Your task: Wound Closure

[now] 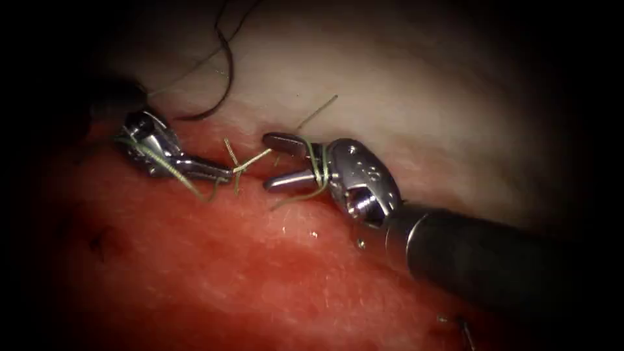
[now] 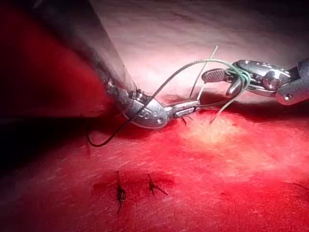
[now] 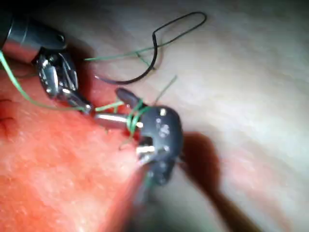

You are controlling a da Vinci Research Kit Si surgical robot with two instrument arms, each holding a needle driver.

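On the left of the cut, the left claw (image 1: 221, 173) is pressed together, pinching the thread (image 1: 250, 162). The dark curved needle (image 1: 218, 97) lies free on the pale tissue (image 1: 422, 84) above it, held by neither tool. To the right, the right claw (image 1: 276, 162) is spread, with thread wound around its base.

tools 2 (image 1: 224, 174) (image 1: 276, 162) | needle 1 (image 1: 218, 97) | thread 1 (image 1: 250, 162) | tissue 1 (image 1: 273, 279)
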